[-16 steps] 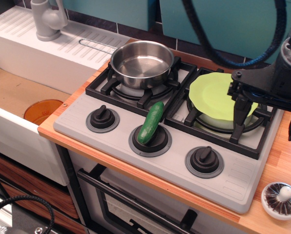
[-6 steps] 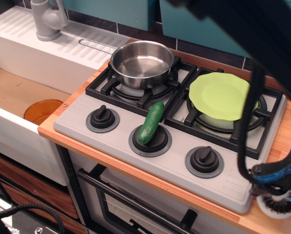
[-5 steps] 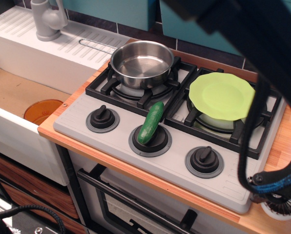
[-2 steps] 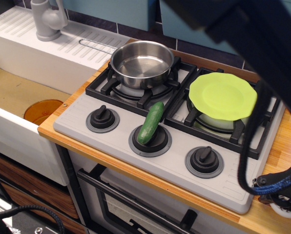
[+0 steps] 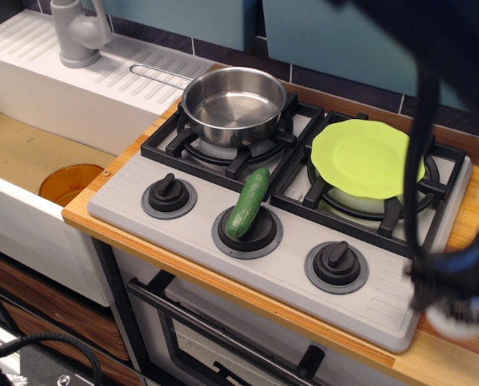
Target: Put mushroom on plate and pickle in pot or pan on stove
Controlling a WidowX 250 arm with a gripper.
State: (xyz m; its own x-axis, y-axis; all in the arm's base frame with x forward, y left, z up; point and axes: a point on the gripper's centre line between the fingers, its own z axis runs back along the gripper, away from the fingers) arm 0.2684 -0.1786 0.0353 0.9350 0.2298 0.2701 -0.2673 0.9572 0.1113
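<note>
The mushroom (image 5: 460, 317) shows as a blurred white shape at the lower right, over the wooden counter by the stove's right front corner. My gripper (image 5: 455, 291) is blurred right above it and seems shut on it. The dark-green pickle (image 5: 248, 202) lies tilted across the middle knob of the grey stove (image 5: 193, 219). The empty steel pot (image 5: 234, 100) stands on the back left burner. The lime-green plate (image 5: 364, 158) lies empty on the right burner.
The arm and its black cable (image 5: 420, 153) cross the right side, over the plate's right edge. An orange disc (image 5: 71, 183) lies in the sink at left. A grey faucet (image 5: 79, 32) stands at the back left. The stove's right edge runs just left of the mushroom.
The gripper came from above the plate down to the mushroom at the lower right. Since 0.4 s ago the mushroom and gripper have shifted up and slightly left.
</note>
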